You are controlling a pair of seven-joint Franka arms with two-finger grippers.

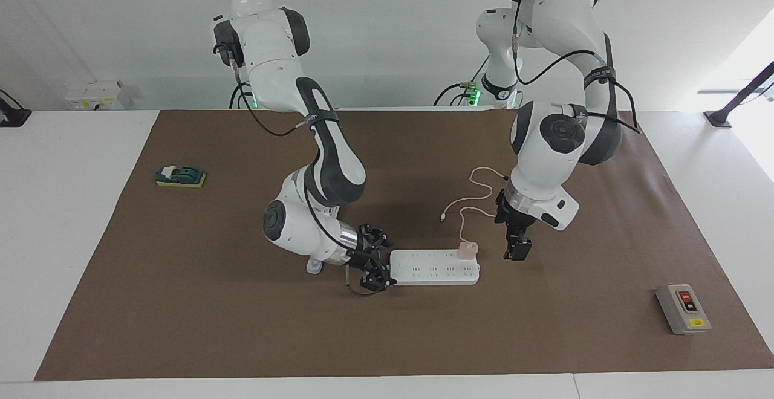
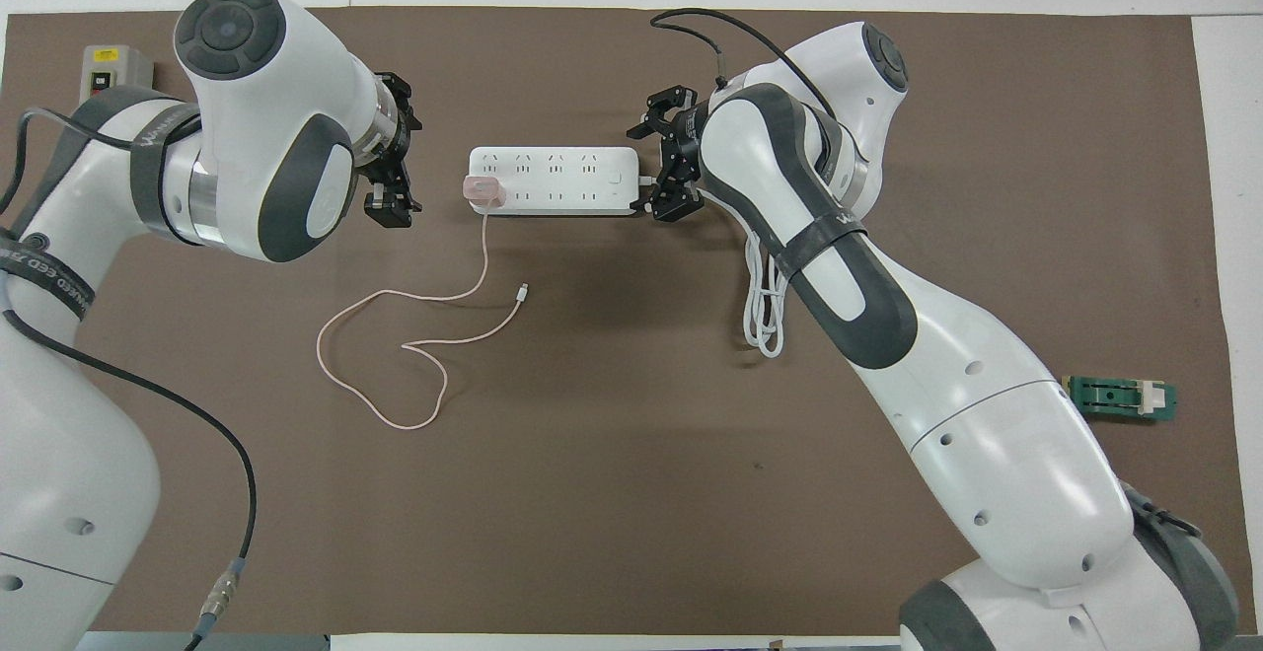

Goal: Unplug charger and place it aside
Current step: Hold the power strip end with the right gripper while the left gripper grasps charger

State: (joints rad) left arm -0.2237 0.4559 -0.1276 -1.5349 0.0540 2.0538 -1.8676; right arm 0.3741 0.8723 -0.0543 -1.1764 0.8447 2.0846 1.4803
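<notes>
The pale pink charger is plugged into the white power strip, at the strip's end toward the left arm. Its thin pink cable loops over the mat on the side nearer the robots. My left gripper hangs open just off that end of the strip, a short gap from the charger, holding nothing. My right gripper is open at the strip's cord end, one finger on either side of it.
The strip's thick white cord lies coiled under the right arm, its plug beside the right wrist. A grey box with red and black buttons and a green block sit near opposite ends of the brown mat.
</notes>
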